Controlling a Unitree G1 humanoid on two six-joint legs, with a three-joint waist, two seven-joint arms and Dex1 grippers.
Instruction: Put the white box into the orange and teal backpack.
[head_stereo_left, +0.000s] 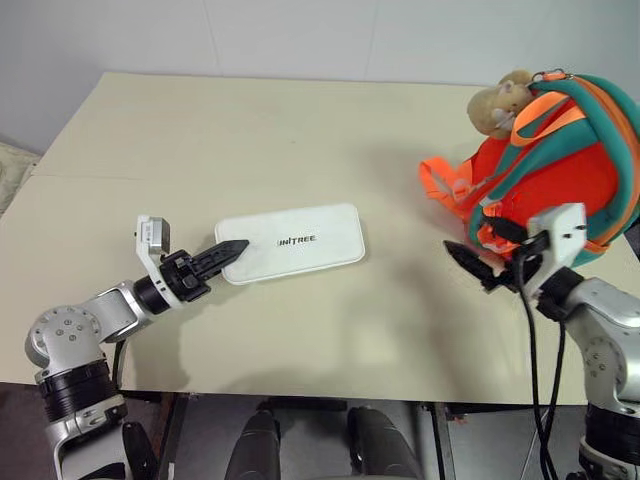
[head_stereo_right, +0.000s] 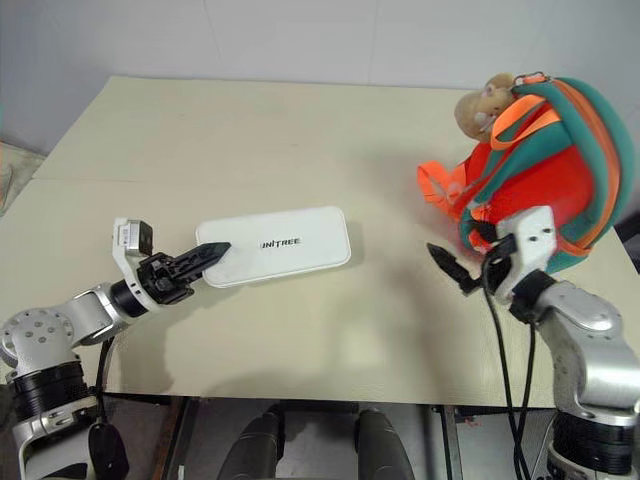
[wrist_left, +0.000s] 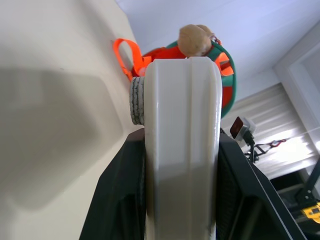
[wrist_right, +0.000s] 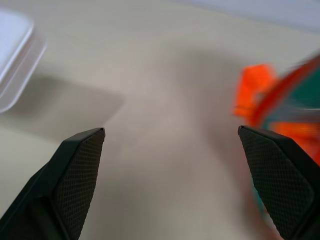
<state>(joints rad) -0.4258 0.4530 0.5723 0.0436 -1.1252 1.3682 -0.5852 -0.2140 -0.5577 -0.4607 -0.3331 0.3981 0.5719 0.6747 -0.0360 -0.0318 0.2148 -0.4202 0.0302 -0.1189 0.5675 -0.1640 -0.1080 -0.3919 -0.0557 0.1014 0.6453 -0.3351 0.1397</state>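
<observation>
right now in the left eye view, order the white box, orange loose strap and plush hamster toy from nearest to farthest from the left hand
1. Flat glossy white box, its near end clamped in the left hand.
2. Loose orange webbing strap, across the table, right side.
3. Tan plush hamster toy, atop the backpack, far right.

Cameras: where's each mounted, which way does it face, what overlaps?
Eye views: on the head, looking down at the table; both arms show.
Left wrist view: along the left gripper, clamped on the white box; backpack beyond.
Right wrist view: along the open right gripper over tabletop.
Shared: every view shows the white box and the backpack.
</observation>
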